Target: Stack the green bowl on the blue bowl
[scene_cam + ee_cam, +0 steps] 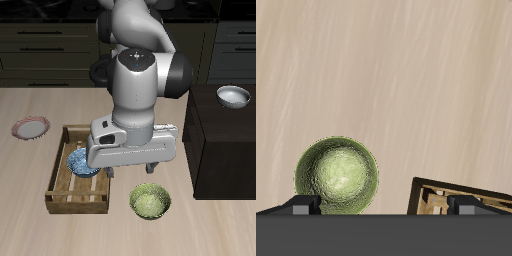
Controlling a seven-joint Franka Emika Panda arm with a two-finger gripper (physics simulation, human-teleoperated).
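above the green bowl [150,202], the pincer [138,170] hovers

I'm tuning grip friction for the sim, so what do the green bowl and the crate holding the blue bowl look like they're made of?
The round yellow-green marbled bowl looks like glazed ceramic: mottled pattern with a soft sheen inside, though a render can't confirm it. The slatted brown wooden crate looks like unfinished wood: matte planks with gaps between them. The blue speckled bowl sits inside it.
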